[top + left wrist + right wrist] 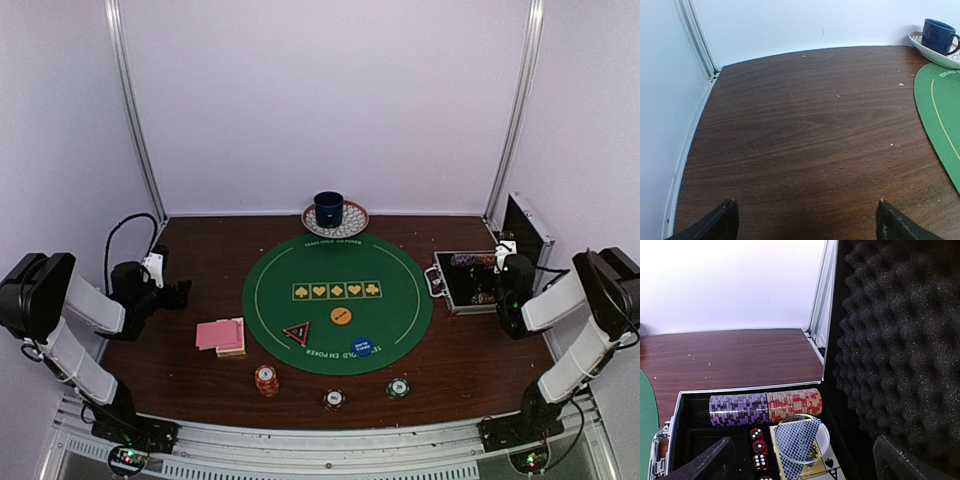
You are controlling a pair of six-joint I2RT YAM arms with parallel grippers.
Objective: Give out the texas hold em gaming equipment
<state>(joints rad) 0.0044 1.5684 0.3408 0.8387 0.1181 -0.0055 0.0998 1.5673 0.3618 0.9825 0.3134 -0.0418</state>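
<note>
Currently left hand (806, 206) spread above table (790, 125), cup (938, 36) beyond — right hand (802, 441) spread above open case (750, 388).

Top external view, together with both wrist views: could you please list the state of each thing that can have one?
Left gripper: jaws open, empty.
Right gripper: jaws open, empty.
Chip case: lid open.
Pink-backed cards: stacked face down beside the green mat.
Blue cup: upright on its saucer.
Orange chips: stacked.
</note>
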